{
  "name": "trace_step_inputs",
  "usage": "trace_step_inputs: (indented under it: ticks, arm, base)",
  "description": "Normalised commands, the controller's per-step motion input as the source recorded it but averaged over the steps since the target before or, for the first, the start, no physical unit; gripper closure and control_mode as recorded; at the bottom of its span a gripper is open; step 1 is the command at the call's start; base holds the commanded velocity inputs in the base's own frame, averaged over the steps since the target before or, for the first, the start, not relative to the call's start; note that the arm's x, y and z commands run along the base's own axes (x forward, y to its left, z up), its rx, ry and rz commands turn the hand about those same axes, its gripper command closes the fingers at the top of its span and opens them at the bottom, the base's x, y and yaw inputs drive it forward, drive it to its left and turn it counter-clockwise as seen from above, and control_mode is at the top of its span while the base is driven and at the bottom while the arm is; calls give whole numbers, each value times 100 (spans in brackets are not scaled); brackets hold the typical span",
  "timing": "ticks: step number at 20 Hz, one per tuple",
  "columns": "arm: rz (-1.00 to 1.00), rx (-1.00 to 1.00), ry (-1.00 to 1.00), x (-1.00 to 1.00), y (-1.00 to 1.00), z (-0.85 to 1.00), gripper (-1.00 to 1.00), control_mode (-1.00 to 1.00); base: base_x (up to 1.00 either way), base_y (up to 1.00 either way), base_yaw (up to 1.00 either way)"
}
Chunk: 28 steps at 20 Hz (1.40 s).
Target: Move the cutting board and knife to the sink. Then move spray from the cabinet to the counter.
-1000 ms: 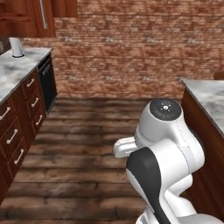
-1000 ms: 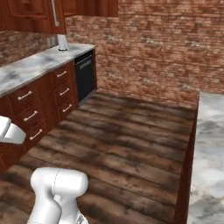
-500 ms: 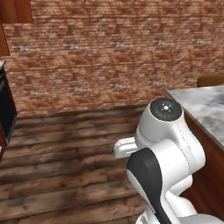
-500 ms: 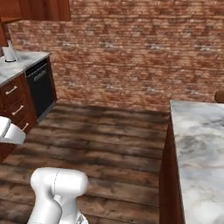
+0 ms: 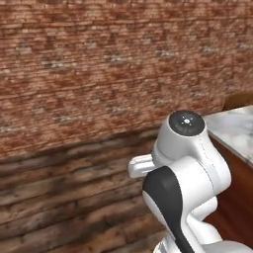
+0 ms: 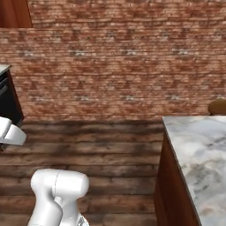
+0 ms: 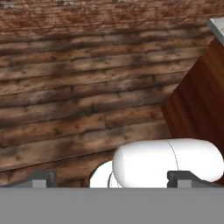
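My gripper (image 7: 112, 178) stands open in the hand view, with its two dark fingertips (image 7: 42, 177) wide apart and nothing held between them. It points down at a dark wooden plank floor (image 7: 78, 100). A white-grey marble counter (image 6: 201, 150) on a reddish-brown base lies to the right, and its near corner (image 5: 236, 129) is beside the arm. The cutting board, knife, sink and spray are out of view.
A red brick wall (image 5: 108, 64) runs across the back. At the far left stand a black appliance (image 6: 6, 100) and a corner of a reddish-brown wall cabinet (image 6: 15, 12). A rounded brown thing (image 6: 218, 107) sits behind the counter. Open floor (image 6: 97, 145) stretches ahead.
The whole picture has swung to the right, so the camera moved. The left-hand worktop with drawers slid out of frame and the marble counter on the right came nearer. The gripper stays open.
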Motion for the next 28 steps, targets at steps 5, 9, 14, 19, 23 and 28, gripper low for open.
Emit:
trace_step_inputs:
  ticks: [5, 9, 14, 19, 23, 28]
  arm:
    - [0, 0, 0, 0, 0, 0, -100, 100]
    - [0, 0, 0, 0, 0, 0, -100, 100]
    - [0, 0, 0, 0, 0, 0, -100, 100]
    - [0, 0, 0, 0, 0, 0, -100, 100]
    - [0, 0, 0, 0, 0, 0, -100, 100]
    - [0, 0, 0, 0, 0, 0, -100, 100]
  base:
    - [100, 67, -30]
    - [100, 80, -17]
    - [100, 60, 1]
    - [100, 17, 26]
    - [38, 0, 70]
    - [21, 0, 83]
